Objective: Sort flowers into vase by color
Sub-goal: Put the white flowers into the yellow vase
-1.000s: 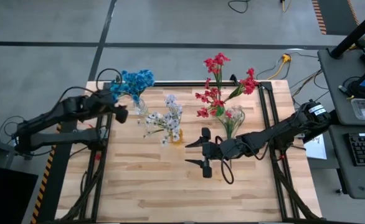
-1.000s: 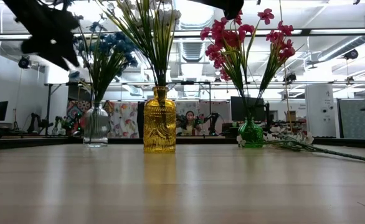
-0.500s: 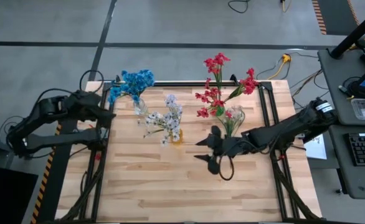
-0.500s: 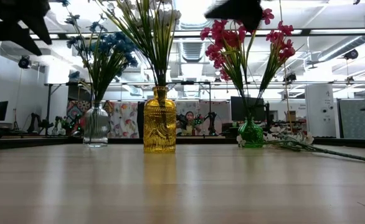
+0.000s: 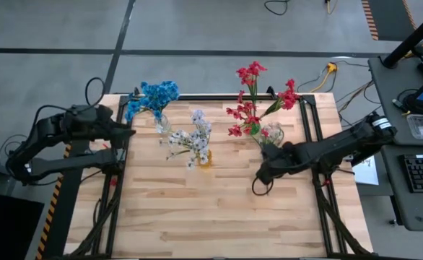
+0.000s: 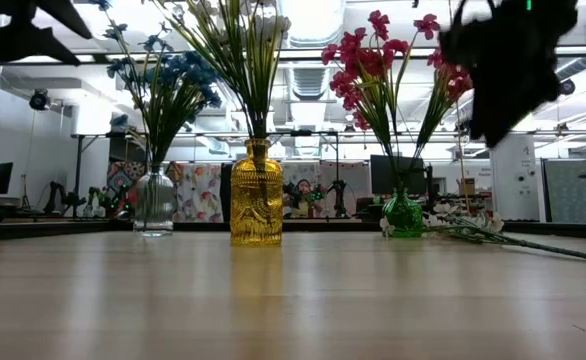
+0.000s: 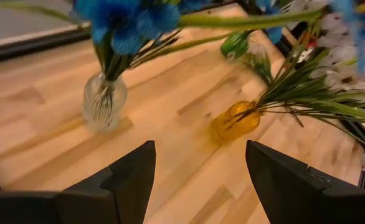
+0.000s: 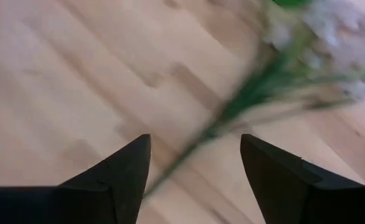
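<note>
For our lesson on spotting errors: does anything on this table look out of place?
Yes. One white sprig lies flat on the table beside the green vase, not in any vase. The open right end effector hovers over it.

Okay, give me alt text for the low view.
Three vases stand in a row on a wooden table: clear with blue flowers, yellow vase with white, green with red flowers. One white sprig lies beside the green vase.
</note>
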### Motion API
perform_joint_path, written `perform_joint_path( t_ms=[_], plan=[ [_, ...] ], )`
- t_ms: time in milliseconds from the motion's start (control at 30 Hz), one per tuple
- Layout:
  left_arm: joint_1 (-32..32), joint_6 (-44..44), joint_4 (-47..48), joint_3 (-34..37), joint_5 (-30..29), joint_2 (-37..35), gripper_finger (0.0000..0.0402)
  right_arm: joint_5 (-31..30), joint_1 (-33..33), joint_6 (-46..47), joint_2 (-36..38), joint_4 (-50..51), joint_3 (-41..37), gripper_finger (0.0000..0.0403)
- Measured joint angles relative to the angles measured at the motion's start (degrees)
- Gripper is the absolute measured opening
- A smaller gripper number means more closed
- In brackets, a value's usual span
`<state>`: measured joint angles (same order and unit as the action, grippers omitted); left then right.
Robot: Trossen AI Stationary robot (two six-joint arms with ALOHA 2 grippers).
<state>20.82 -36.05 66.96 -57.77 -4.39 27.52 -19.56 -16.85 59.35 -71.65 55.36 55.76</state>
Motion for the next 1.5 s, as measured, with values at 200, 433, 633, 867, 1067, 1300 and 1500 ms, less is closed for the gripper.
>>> perform_joint_path(
  t_ms=[200, 433, 633, 867, 1067, 1300, 1500],
  plan=[
    [0.00, 1.42, -0.20, 0.08, -0.47, -0.87, 0.0236, 0.23, 3.40, 3.17, -0.79, 0.78, -5.87, 0.0260],
    [0.00, 2.29, 0.50, 0.97, -2.32, -3.99, 0.0236, -0.44, 7.07, 4.33, -0.87, -9.60, -13.59, 0.0286],
    [0.00, 2.31, -0.41, 2.29, -2.73, -6.47, 0.0236, -2.01, 9.72, 4.29, -0.90, -18.29, -17.83, 0.0288],
    [0.00, 2.31, -1.69, 7.20, -2.72, -8.96, 0.0236, -1.42, 10.00, 4.77, -2.50, -23.45, -20.57, 0.0273],
    [0.00, 2.43, -3.44, 10.79, -3.22, -9.97, 0.0236, 4.16, 7.92, 2.80, -7.21, -24.29, -20.45, 0.0249],
    [0.00, 4.62, -5.28, 10.68, -4.12, -10.88, 0.0236, 13.25, 4.19, 2.25, -8.79, -18.76, -18.23, 0.0222],
    [0.00, 5.33, -5.40, 10.59, -5.60, -11.89, 0.0236, 17.65, 1.74, 2.17, -7.17, -2.47, -13.25, 0.0214]
  ],
)
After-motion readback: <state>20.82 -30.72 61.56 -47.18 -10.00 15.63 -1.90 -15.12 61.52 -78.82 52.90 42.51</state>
